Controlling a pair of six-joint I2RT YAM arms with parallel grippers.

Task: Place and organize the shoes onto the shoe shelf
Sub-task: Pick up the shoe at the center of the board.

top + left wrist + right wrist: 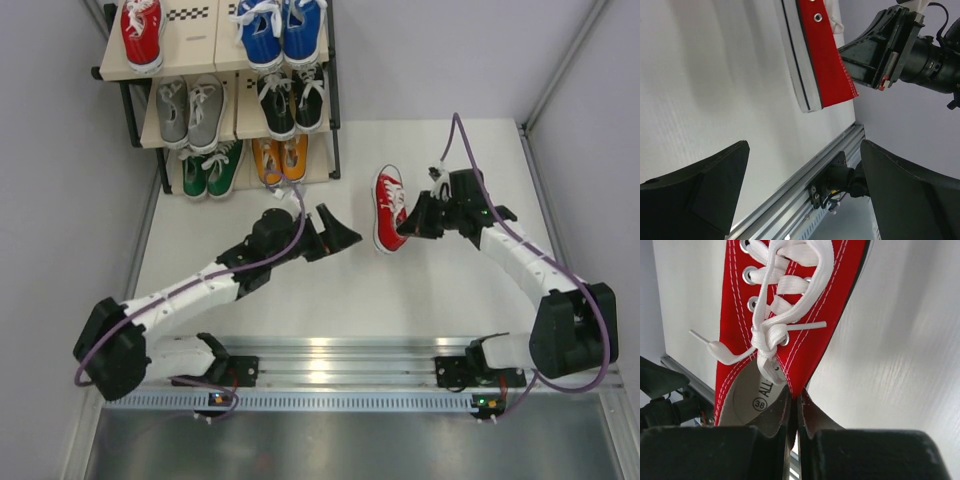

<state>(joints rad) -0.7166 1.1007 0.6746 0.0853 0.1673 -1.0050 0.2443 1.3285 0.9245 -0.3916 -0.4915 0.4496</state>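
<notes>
Right end effector (795,421): jaws pinched nearly together on the collar of a red shoe (790,315). One finger is inside the opening, over the insole; the other is against the outer canvas. The grip is at the heel end and the toe points towards the back of the worktop. The shoe is upright with its laces up, out on the worktop (400,290), to the right of the shelf and apart from it. Cannot tell whether its sole rests on the surface or hangs just clear.

Left end effector (332,237): jaws spread wide, holding nothing and touching nothing. It is well above the worktop, just left of the held shoe and in front of the shelf's bottom tier. Its wrist view looks at the shoe's white sole edge and heel.

Count, twelve shoes in all:
- Top tier: one red shoe on shelf (142,30) at left, blue pair (282,30) at right.
- Middle tier: grey pair (190,112) at left, black pair (292,100) at right.
- Bottom tier: green pair (212,170) at left, orange pair (279,158) at right.
- Eleven on the shelf, one off it in the right grip.

Shelf: three tiers, at the far left of the worktop. All shelved shoes are laces up.
</notes>
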